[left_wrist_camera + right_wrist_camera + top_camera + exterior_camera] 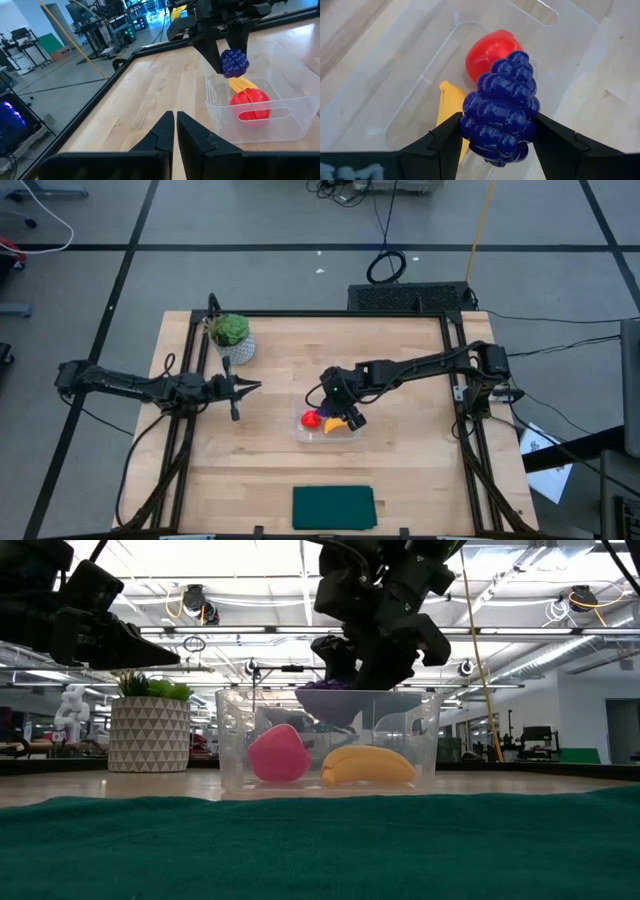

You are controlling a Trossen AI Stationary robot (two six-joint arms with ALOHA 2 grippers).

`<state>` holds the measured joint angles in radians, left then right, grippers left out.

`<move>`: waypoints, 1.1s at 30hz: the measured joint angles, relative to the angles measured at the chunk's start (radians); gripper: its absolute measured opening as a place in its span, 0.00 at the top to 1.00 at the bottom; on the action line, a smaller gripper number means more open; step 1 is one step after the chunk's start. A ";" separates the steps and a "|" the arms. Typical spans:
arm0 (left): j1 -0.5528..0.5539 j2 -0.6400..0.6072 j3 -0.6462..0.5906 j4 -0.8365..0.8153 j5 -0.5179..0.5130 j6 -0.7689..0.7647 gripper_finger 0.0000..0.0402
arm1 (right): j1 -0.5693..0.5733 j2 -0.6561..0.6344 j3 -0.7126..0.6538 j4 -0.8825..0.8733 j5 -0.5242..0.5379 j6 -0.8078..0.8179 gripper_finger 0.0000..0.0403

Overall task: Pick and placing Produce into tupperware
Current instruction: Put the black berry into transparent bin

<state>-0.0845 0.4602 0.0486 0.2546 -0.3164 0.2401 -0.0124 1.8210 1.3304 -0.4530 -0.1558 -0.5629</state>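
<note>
Lumpy purple piece (501, 111) above clear tupperware (570, 65)

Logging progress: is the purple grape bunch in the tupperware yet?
Not yet. The right gripper holds the grape bunch above the tupperware.

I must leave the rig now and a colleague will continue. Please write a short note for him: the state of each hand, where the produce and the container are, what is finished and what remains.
Right hand: shut on the purple grapes, held above the clear tupperware near the table's middle.
Left hand: shut, empty, waiting over the table's left side, near the potted plant.
Done: the red fruit and the yellow banana lie inside the tupperware.
Left: lower the grapes into the tupperware, open the right hand and pull the arm back.
Also there: a dark green mat at the table's front edge, untouched.
</note>
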 joint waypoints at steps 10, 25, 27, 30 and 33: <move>0.000 0.000 0.000 0.000 0.000 -0.002 0.94 | 0.000 0.008 0.000 0.019 0.001 0.021 0.50; 0.000 0.000 0.000 -0.008 0.000 -0.001 0.94 | -0.002 0.076 0.000 0.031 0.003 0.063 0.50; 0.000 0.000 0.000 -0.014 0.000 0.000 0.94 | -0.007 0.076 0.000 0.027 0.002 0.081 0.50; 0.000 0.000 0.000 -0.016 0.000 0.001 0.94 | -0.016 0.076 0.000 0.011 0.003 0.106 0.50; 0.000 0.000 0.000 -0.016 0.000 0.001 0.94 | -0.022 0.076 0.000 0.003 0.003 0.124 0.50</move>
<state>-0.0849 0.4601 0.0486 0.2390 -0.3164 0.2409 -0.0345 1.8973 1.3304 -0.4502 -0.1529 -0.4386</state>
